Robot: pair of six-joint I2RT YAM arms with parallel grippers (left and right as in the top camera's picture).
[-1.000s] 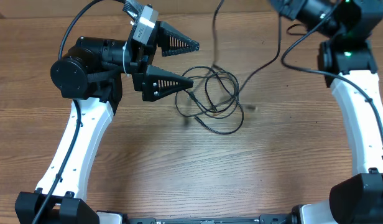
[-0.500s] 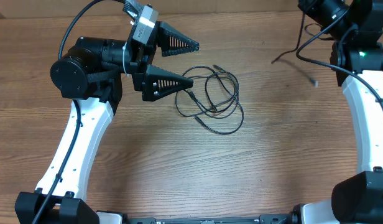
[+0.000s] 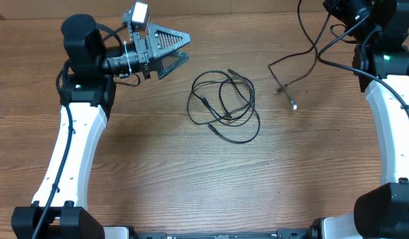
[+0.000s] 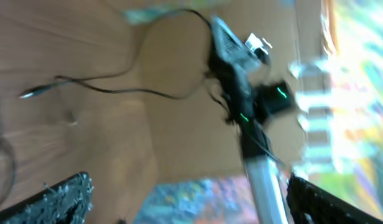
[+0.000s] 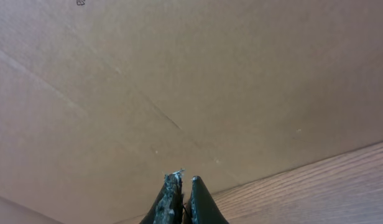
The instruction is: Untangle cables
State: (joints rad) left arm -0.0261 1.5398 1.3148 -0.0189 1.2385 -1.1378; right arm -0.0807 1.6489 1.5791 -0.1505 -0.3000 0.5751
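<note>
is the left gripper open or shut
Open: the left gripper has its fingers spread wide apart, with nothing held between them.

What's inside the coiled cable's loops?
Only bare table and the coiled cable's own strands; the other cable is apart. Which strand runs beneath at crossings is too fine to tell.

Overhead looks straight down at the table; wrist views face sideways, sharing its wood.

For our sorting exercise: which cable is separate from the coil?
The lone cable toward the right arm, running from the top edge to its plug; the others lie looped together mid-table.
</note>
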